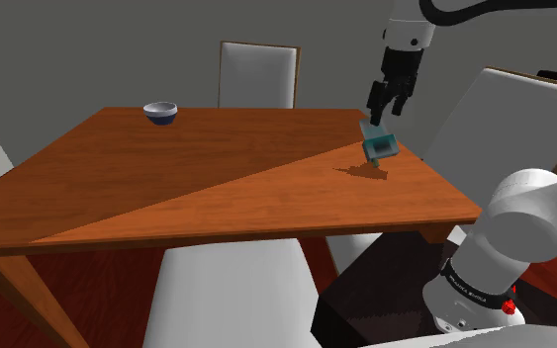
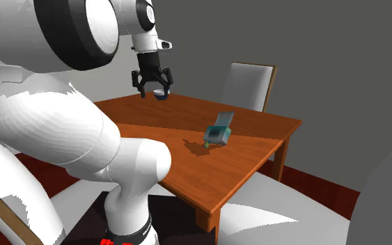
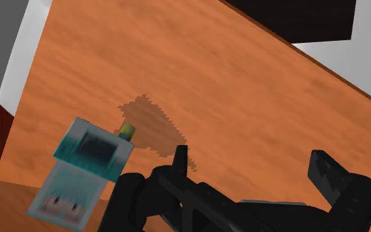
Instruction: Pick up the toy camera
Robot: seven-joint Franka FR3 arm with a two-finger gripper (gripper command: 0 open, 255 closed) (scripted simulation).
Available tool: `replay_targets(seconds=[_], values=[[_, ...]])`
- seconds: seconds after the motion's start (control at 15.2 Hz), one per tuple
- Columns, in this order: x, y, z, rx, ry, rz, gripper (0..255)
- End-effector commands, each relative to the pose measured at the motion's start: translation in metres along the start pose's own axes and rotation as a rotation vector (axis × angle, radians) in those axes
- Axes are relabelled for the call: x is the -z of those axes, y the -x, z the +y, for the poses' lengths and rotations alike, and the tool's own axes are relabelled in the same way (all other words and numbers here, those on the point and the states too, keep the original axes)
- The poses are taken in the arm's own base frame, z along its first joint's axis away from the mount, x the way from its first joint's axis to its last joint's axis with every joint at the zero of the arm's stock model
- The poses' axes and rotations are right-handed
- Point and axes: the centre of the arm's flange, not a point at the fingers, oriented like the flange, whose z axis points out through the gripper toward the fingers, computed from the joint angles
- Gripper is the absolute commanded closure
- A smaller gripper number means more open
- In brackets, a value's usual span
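The toy camera (image 1: 380,146) is a small teal and grey box, tilted, near the wooden table's (image 1: 167,188) far corner on the shoulder view's right. It lies lower than my gripper (image 1: 387,111) and off to its side; the gripper stands open. In the wrist view the toy camera (image 3: 88,165) is beside the fingers and outside the gap, touching neither, and my gripper (image 3: 251,165) has only bare table between its fingers. In the second exterior view the toy camera (image 2: 218,130) seems to hang slightly above the table, its shadow a little apart from it, to the right of my gripper (image 2: 152,92).
A small blue and white bowl (image 1: 161,112) sits at the table's far side. White chairs stand behind the table (image 1: 256,74), at its front (image 1: 232,297) and at its right (image 1: 494,119). The table edge runs close behind the toy camera.
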Motion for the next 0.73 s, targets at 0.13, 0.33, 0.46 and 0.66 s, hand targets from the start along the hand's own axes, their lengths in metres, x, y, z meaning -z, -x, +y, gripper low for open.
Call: replay_targets(seconds=[0.13, 0.33, 0.46, 0.66], values=[[-0.009, -0.027, 0.02, -0.045, -0.022, -0.051, 0], [-0.025, -0.065, 0.051, -0.112, -0.055, -0.128, 0], [-0.038, -0.088, 0.073, -0.156, -0.077, -0.179, 0], [-0.061, -0.12, 0.107, -0.223, -0.109, -0.256, 0]])
